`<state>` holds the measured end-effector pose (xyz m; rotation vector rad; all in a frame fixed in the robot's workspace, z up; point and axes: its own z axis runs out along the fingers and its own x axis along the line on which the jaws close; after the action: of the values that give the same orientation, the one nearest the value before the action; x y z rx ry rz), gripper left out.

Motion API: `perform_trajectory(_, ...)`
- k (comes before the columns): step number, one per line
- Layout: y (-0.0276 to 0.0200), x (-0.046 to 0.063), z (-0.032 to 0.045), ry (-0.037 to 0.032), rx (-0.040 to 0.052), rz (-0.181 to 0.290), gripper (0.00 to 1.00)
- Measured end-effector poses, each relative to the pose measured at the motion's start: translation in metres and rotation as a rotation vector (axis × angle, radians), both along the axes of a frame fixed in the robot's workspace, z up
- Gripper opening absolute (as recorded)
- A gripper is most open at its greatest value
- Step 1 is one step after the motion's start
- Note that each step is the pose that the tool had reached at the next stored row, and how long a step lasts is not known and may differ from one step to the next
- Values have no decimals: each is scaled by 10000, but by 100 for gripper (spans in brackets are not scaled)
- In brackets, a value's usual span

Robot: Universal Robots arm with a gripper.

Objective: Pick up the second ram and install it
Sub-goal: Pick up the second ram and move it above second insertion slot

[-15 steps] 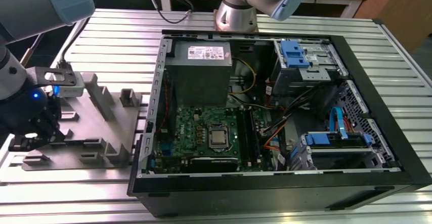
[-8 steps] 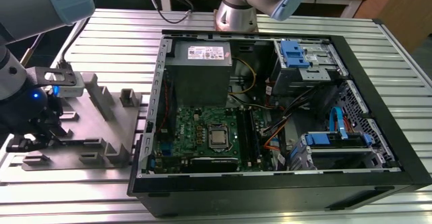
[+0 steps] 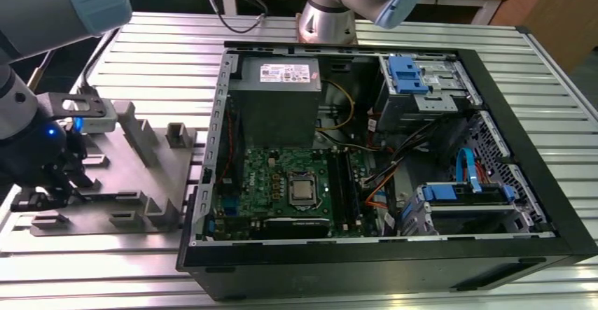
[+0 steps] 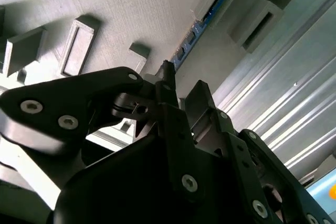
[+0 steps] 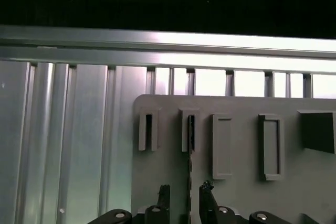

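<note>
The second ram [image 5: 190, 150] stands on edge in the slotted blocks of a grey fixture plate [image 5: 241, 192], seen as a thin dark strip. In the second wrist view the ram [image 4: 202, 22] shows blue board and small chips running away from the fingers. My gripper [image 5: 185, 192] is open and straddles the ram's near end, one fingertip [image 5: 164, 192] on each side with a gap to the board. The same gripper [image 4: 181, 85] sits low over the plate. In the exterior view the gripper [image 3: 38, 191] hangs over the plate's near corner on that view's left.
An open computer case [image 3: 393, 254] lies to the exterior view's right of the fixture plate [image 3: 131, 177], with the motherboard [image 3: 280, 177] and its memory slots [image 3: 341, 184] exposed. Several upright grey blocks [image 3: 140, 138] stand on the plate. All rests on a ribbed aluminium table [image 3: 159, 44].
</note>
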<state>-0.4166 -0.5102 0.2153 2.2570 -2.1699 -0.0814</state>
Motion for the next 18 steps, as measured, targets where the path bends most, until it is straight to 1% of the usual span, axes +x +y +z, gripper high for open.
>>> perform_trajectory(4, 1, -1, -37, 0, 0, 518, 33)
perform_trajectory(6, 5, -10, -57, 1, -1, 655, 33)
perform_trajectory(12, 23, -45, -102, -1, 0, 685, 33)
perform_trajectory(18, 30, -51, -150, 1, -3, 730, 33)
